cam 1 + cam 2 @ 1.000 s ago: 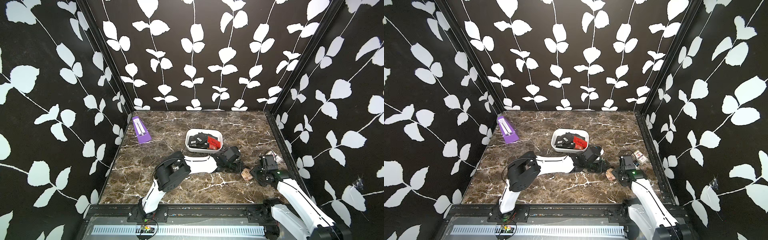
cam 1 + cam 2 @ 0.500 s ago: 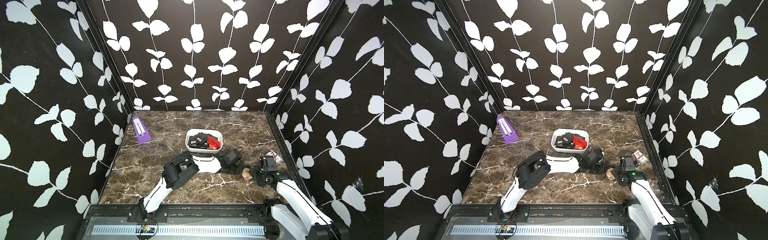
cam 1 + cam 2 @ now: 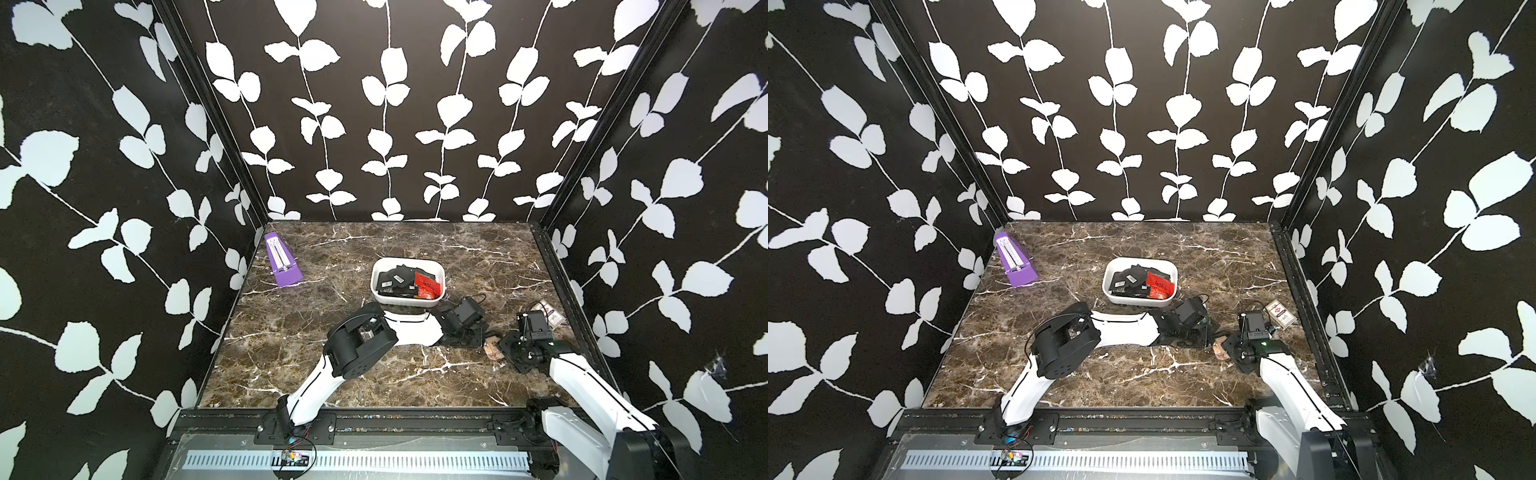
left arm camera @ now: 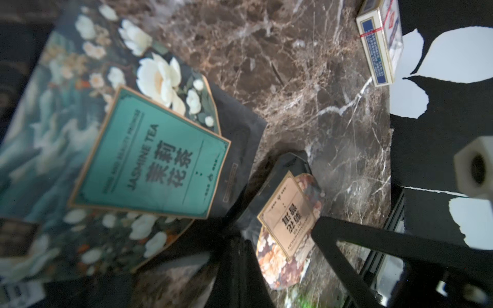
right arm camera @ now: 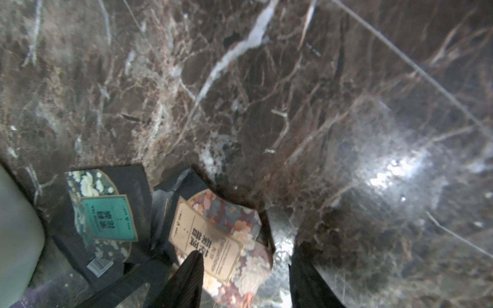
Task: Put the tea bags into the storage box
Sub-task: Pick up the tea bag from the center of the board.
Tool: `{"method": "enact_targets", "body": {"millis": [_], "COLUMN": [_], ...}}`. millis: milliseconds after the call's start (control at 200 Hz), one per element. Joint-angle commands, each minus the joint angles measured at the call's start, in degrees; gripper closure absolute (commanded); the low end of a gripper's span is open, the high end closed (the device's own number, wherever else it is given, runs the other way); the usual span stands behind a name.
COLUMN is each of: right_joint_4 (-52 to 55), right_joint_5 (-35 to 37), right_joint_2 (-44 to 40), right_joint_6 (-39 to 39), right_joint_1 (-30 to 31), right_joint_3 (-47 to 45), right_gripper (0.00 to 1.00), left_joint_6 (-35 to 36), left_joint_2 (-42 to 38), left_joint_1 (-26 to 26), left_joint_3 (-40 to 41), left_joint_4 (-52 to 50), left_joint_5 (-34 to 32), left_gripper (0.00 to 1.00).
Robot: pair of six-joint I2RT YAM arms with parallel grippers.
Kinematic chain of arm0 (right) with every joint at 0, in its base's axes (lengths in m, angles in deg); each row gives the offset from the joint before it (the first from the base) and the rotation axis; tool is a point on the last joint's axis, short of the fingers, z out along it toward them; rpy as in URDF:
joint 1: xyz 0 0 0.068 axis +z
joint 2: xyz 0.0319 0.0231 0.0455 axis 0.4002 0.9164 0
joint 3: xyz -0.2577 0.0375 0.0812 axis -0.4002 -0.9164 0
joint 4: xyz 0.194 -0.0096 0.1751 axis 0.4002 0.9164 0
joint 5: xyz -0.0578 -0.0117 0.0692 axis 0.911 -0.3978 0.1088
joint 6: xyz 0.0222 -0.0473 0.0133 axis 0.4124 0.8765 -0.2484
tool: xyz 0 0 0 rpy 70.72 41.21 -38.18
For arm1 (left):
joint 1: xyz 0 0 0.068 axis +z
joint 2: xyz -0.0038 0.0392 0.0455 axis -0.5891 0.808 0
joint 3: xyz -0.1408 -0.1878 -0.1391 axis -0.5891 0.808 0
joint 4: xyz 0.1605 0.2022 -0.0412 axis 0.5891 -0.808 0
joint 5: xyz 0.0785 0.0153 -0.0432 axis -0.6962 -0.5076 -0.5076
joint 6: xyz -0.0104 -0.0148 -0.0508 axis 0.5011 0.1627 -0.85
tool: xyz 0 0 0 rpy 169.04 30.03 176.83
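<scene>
The white storage box (image 3: 376, 286) (image 3: 1108, 286) stands mid-table with black and red tea bags (image 3: 401, 278) inside. Two more tea bags lie on the marble to its front right: a green-labelled one (image 4: 149, 160) (image 5: 106, 216) and a tan floral one (image 4: 288, 221) (image 5: 221, 240) (image 3: 492, 350). My left gripper (image 4: 240, 269) (image 3: 473, 337) is shut, low, at the green bag's edge; I see nothing between its fingers. My right gripper (image 5: 245, 280) (image 3: 503, 353) is open around the tan bag, with one finger (image 5: 186, 277) over its label.
A white, red and blue card pack (image 3: 548, 314) (image 4: 381, 40) lies by the right wall. A purple metronome (image 3: 282, 262) stands at the back left. The left arm's white link (image 3: 411, 328) stretches across just in front of the box. Black leaf-patterned walls enclose the table.
The left arm's elbow has shifted a little to the right, and its shut gripper has come down, closer to the loose bags. The right gripper has barely moved.
</scene>
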Motion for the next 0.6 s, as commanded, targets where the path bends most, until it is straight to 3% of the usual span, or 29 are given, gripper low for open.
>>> {"method": "enact_targets", "body": {"millis": [0,140,595], "right_joint_4": [-2.18,-3.76,-3.83], "right_joint_5": [0.51,0.49,0.78], "right_joint_2": [1.5,3.43,5.39], "right_joint_6": [0.43,0.82,2.36], "right_joint_1": [-0.31,-0.32,-0.22], "right_joint_3": [-2.31,-2.58,-1.45], "right_gripper": [0.46,0.51,0.89], "left_joint_6": [0.31,0.47,0.51], "left_joint_2": [-0.35,-0.3,0.27], "left_joint_1": [-0.32,-0.4,-0.57], "left_joint_3": [0.6,0.97,0.72], "left_joint_4": [-4.24,-4.27,-3.27], "left_joint_5": [-1.31,-1.4,-0.62], "left_gripper": [1.0,1.0,1.0]}}
